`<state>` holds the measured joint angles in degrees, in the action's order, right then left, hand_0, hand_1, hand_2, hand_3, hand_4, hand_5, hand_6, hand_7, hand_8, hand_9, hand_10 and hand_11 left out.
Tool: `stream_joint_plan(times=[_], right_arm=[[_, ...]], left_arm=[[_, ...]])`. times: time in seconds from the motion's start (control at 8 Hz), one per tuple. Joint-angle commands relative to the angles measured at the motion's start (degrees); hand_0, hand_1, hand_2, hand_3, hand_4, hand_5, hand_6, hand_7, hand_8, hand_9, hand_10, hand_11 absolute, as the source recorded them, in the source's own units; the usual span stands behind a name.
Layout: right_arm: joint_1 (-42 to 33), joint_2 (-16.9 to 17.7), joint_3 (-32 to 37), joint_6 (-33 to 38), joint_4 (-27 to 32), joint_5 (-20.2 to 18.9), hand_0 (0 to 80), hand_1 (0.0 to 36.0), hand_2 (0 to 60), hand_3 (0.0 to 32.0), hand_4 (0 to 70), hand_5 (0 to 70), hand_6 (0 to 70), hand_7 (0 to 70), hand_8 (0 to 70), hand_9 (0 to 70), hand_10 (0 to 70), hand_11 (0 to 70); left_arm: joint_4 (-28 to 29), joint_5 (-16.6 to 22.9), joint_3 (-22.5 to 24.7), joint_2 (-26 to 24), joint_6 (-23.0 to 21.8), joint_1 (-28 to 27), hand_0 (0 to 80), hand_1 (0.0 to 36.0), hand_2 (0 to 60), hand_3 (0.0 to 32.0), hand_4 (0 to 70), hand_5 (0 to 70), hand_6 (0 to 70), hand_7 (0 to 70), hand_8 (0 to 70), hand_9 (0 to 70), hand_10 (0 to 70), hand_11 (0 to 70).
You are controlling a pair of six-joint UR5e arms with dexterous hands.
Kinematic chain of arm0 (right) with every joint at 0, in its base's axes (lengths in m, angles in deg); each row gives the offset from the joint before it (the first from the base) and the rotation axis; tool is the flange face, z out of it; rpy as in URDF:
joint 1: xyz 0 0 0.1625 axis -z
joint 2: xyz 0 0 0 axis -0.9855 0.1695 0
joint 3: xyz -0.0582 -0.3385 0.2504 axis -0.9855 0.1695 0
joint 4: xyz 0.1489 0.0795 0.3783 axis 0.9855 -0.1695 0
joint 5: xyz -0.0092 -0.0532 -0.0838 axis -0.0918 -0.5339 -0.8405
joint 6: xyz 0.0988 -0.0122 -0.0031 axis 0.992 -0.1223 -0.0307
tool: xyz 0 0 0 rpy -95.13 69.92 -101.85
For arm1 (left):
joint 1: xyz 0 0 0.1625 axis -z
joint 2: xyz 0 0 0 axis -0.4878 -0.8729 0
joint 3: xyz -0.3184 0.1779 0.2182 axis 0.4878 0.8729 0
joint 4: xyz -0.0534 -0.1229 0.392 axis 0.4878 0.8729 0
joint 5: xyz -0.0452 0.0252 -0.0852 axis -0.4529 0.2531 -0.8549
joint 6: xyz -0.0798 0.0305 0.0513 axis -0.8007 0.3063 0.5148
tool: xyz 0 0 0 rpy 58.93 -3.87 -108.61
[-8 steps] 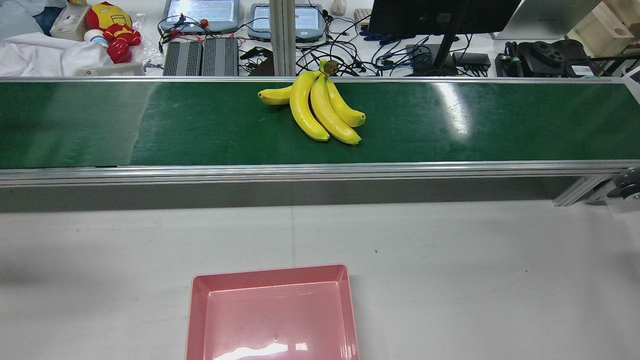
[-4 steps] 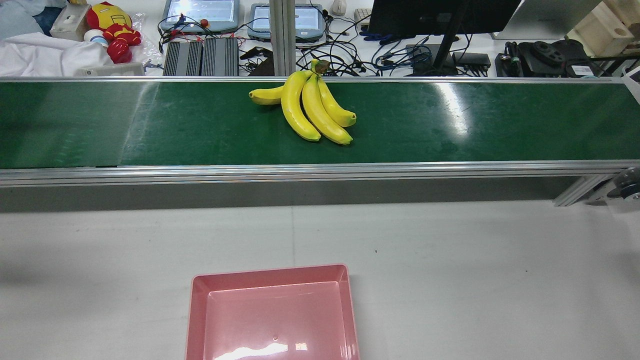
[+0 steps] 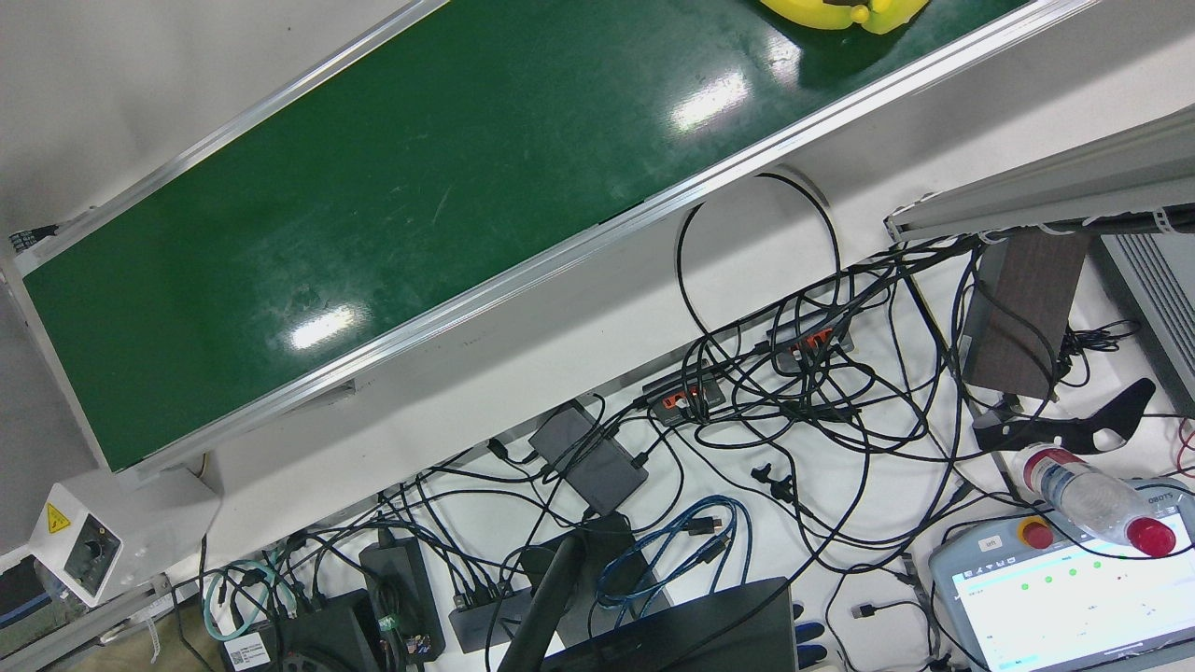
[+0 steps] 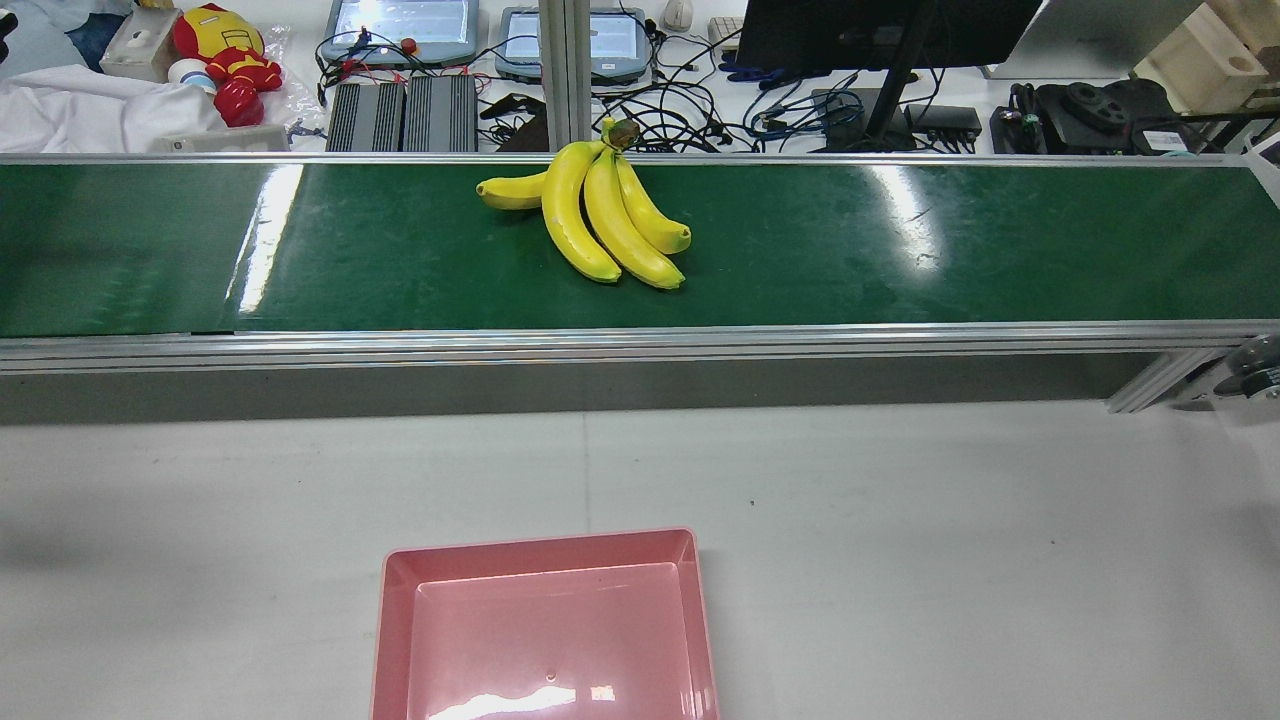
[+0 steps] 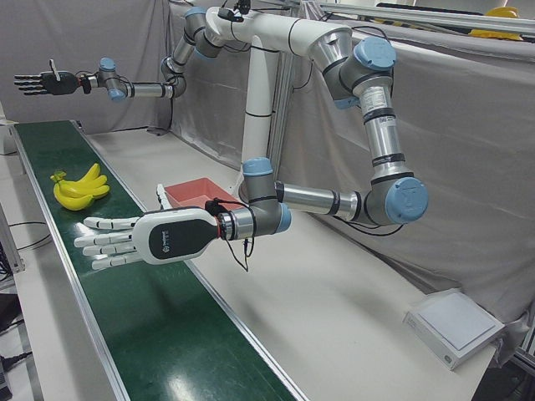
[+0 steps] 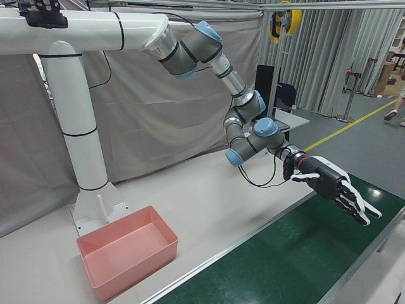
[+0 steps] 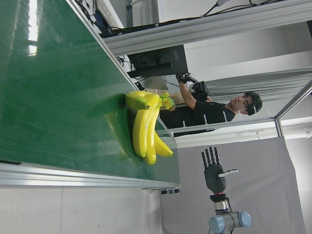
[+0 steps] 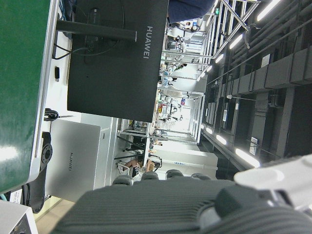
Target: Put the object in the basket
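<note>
Green belt (image 4: 900,250) running; pink basket (image 4: 540,556) beside the belt, empty. Banana bunch (image 4: 590,220) carried along the belt since a second ago, nearer the left robot hand (image 5: 142,242). Left and right robot hand (image 6: 332,187) spread open above the belt; likely time to grasp soon

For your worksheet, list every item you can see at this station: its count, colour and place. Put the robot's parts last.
Bananas: one bunch, yellow, on the belt.
Conveyor belt: one, green, beyond the table.
Basket: one, pink, on the table, nothing inside.
Table: one, white.
Monitor: one, black, beyond the belt.
Plush toy: one, red and yellow, far desk.
Person: one, dark top, beyond the belt.
Left robot hand: one, white, open over the belt.
Right robot hand: one, dark, open over the belt.
</note>
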<state>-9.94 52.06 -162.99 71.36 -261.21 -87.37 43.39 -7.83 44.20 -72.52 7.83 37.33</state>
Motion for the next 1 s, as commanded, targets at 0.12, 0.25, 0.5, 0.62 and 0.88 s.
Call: stream_joint_plan(times=[0.12, 0.25, 0.5, 0.62, 0.88], right_arm=[[0.0, 0.0, 0.0, 0.0, 0.0, 0.0, 0.0, 0.0, 0.0, 0.0, 0.0, 0.0, 0.0, 0.0, 0.0, 0.0, 0.0, 0.0], [0.0, 0.0, 0.0, 0.0, 0.0, 0.0, 0.0, 0.0, 0.0, 0.0, 0.0, 0.0, 0.0, 0.0, 0.0, 0.0, 0.0, 0.0], [0.0, 0.0, 0.0, 0.0, 0.0, 0.0, 0.0, 0.0, 0.0, 0.0, 0.0, 0.0, 0.0, 0.0, 0.0, 0.0, 0.0, 0.0], [0.0, 0.0, 0.0, 0.0, 0.0, 0.0, 0.0, 0.0, 0.0, 0.0, 0.0, 0.0, 0.0, 0.0, 0.0, 0.0, 0.0, 0.0], [0.0, 0.0, 0.0, 0.0, 0.0, 0.0, 0.0, 0.0, 0.0, 0.0, 0.0, 0.0, 0.0, 0.0, 0.0, 0.0, 0.0, 0.0]], left_arm=[[-5.2, -0.2, -0.8, -7.6, 8.8, -2.9, 52.2, 9.2, 0.0, 2.2, 12.8, 17.2, 1.7, 5.7, 10.5, 8.7, 2.8, 5.4], [-6.8, -0.2, -1.7, -9.8, 11.1, -3.6, 52.9, 10.0, 0.0, 2.2, 12.5, 17.4, 1.8, 5.8, 10.7, 8.8, 2.7, 5.3], [-9.3, -0.2, -1.9, -12.8, 16.0, -3.9, 53.3, 10.7, 0.0, 4.4, 10.2, 17.3, 1.5, 5.7, 11.2, 8.7, 2.1, 4.6], [-10.9, -0.2, -1.9, -14.6, 18.3, -4.8, 52.4, 10.4, 0.0, 5.2, 9.5, 16.8, 1.3, 5.7, 11.2, 8.7, 2.1, 4.4], [-12.3, -1.1, -2.0, -15.9, 21.2, -8.1, 53.0, 11.0, 0.0, 4.6, 10.5, 17.6, 1.5, 5.7, 11.3, 8.4, 1.7, 4.0]])
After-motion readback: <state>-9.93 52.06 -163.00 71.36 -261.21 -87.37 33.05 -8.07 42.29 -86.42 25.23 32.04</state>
